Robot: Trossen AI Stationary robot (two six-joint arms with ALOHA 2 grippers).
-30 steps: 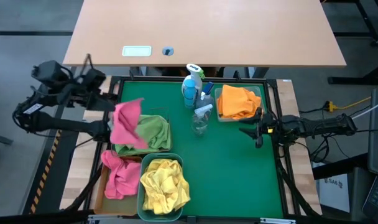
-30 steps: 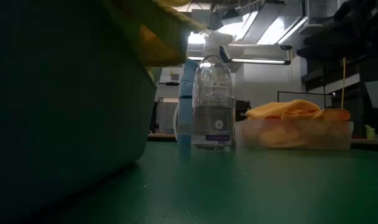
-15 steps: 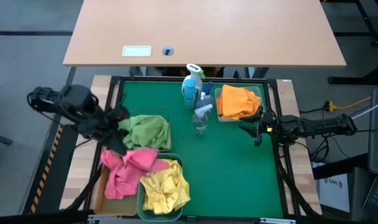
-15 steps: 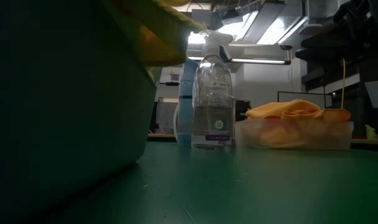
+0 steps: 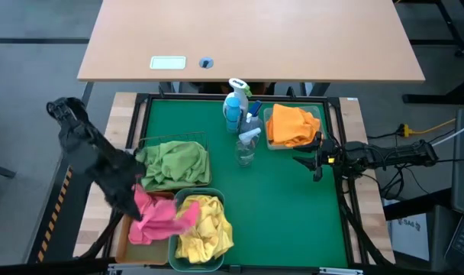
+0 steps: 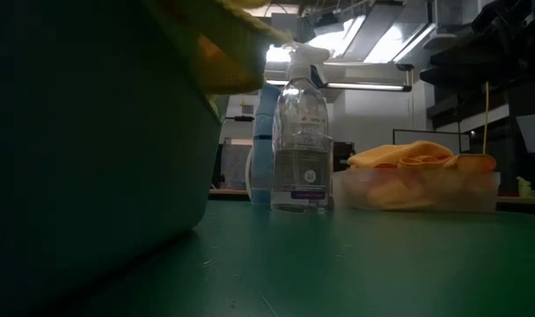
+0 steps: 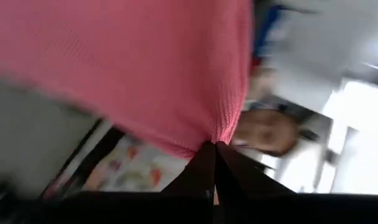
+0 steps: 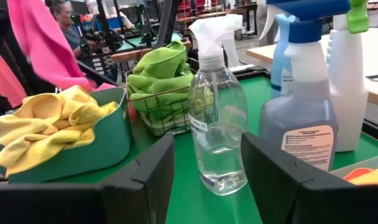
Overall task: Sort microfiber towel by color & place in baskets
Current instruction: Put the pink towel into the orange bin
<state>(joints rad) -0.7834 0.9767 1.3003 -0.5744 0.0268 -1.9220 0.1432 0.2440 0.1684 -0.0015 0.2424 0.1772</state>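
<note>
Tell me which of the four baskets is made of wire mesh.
The wire-mesh basket is the one holding the green towels, at the tray's left side. The others are solid plastic: teal with yellow towels, clear with orange towels, amber with pink towels.

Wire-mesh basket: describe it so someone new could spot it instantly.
On the green tray, look along the left edge, where three baskets cluster. The wire-mesh basket is the one farthest from the front, filled with green towels. Its neighbours are solid plastic: a teal basket of yellow towels and an amber-tan one with pink.
</note>
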